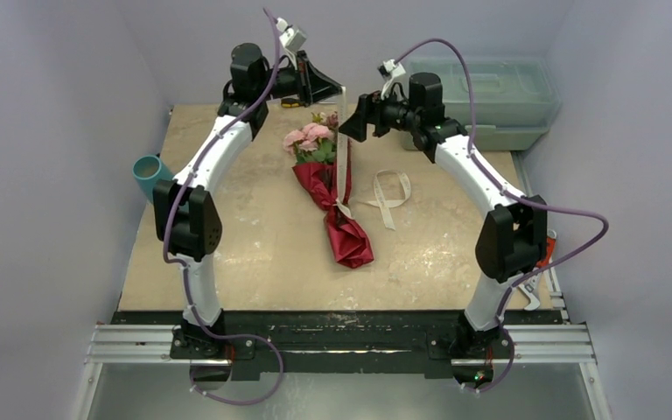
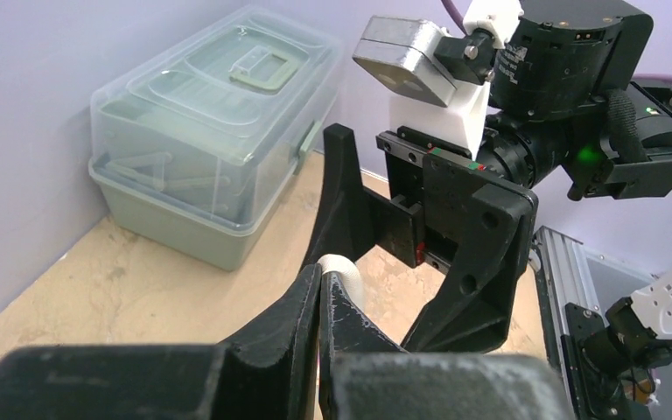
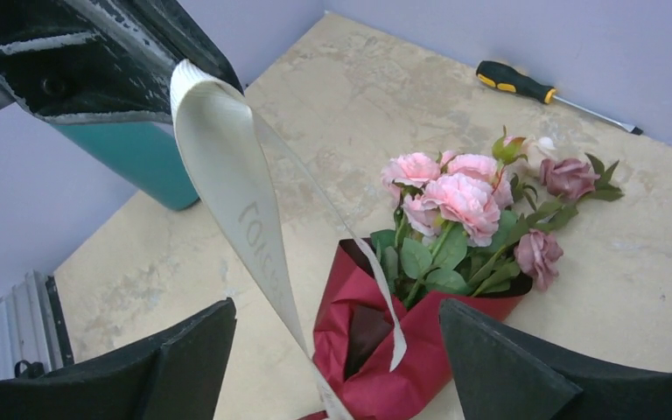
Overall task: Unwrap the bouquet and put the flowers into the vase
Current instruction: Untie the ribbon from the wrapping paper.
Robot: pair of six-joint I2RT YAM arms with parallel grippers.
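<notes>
Lavender walls, beige table (image 1: 254,262). Bouquet (image 1: 337,206) lies mid-table, heads twd far edge, maroon paper (image 1: 346,232) still round the stems. L gripper (image 1: 342,88) is clamped on the end of the cream ribbon (image 1: 342,149), raised high; ribbon runs down to the wrap, apparently not free yet. R gripper (image 1: 354,116) spread wide beside it, gripping nothing. Second ribbon strip (image 1: 389,197) lies loose twd right edge. Vase (image 1: 149,173) at left edge, no flowers (image 1: 311,138) in it. My read: untying underway; unwrapping + transfer left.
</notes>
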